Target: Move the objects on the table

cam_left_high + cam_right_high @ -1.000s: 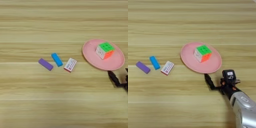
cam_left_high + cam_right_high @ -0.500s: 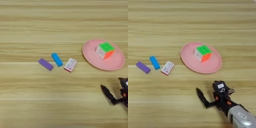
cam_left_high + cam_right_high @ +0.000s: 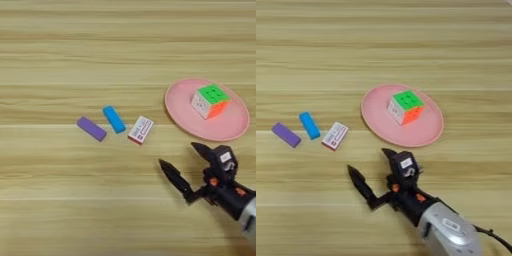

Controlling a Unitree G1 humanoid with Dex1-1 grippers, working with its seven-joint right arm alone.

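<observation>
Eraser (image 3: 140, 129), left of the plate (image 3: 180, 116), looks light and stiff: pinch its long sides; gripper (image 3: 184, 165) gapes wide, empty.

On your tabletop (image 3: 60, 50), the puzzle cube (image 3: 210, 100) sits on the plate (image 3: 235, 127) at the right. To the plate's left three small things lie in a row, close but apart: the eraser (image 3: 141, 129) nearest, then a bar (image 3: 114, 119), then another bar (image 3: 91, 128) furthest left. Your hand (image 3: 184, 163) sits nearer you than the plate, right of the eraser.
</observation>
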